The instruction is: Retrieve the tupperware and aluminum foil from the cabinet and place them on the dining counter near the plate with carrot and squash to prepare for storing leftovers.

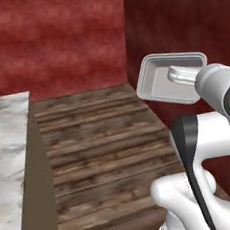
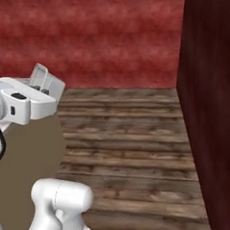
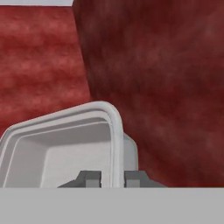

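- The jaws are clenched on one rim of the shallow rectangular grey translucent plastic tupperware, one dark tip on each side of the wall in the hand view; the container hangs in the air tilted on edge, its open side facing the left base camera, well above the brown plank floor and well away from the dark red wall
- The grip takes only a thin flared rim at one side; judged from that, a quick swing of the arm could let the container twist or slide out and fall to the floor
- The tupperware sits well away from the wall corner; turning the arm far that way could knock it against the wall and loosen the hold
- The white-grey marble surface with grey and black veins lies at the left edge of the left base view, well apart from the container; setting it down too near that surface's edge, or letting go while it is tilted, could tip it over the side
- No brand, label or writing can be read on the tupperware, the walls or the surface
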You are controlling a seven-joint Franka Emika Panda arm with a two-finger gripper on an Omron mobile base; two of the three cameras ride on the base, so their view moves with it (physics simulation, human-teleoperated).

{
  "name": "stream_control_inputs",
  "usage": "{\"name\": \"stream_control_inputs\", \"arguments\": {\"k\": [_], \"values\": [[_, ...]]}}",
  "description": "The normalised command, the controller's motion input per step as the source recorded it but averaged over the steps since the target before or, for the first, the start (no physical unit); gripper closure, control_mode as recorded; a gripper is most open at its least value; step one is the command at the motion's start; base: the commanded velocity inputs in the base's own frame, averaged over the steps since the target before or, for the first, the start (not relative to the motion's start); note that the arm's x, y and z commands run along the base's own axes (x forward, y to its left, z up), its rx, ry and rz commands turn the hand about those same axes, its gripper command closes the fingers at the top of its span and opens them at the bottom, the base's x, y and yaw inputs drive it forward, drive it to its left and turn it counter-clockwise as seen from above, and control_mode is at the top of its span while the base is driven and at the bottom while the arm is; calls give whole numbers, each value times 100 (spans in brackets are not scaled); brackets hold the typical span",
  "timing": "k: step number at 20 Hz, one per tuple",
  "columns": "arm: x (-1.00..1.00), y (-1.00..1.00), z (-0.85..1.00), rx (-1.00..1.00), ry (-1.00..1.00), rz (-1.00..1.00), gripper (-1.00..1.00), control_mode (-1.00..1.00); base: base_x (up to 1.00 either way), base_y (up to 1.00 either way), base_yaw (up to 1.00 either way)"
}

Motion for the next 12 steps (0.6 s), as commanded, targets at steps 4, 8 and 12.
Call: {"name": "stream_control_inputs", "arguments": {"k": [4, 8, 12], "values": [[0, 0, 0, 0, 0, 0, 100, 100, 79, -59, 28], [0, 0, 0, 0, 0, 0, 100, 100, 67, -37, 20], [0, 0, 0, 0, 0, 0, 100, 100, 65, -36, 16]]}}
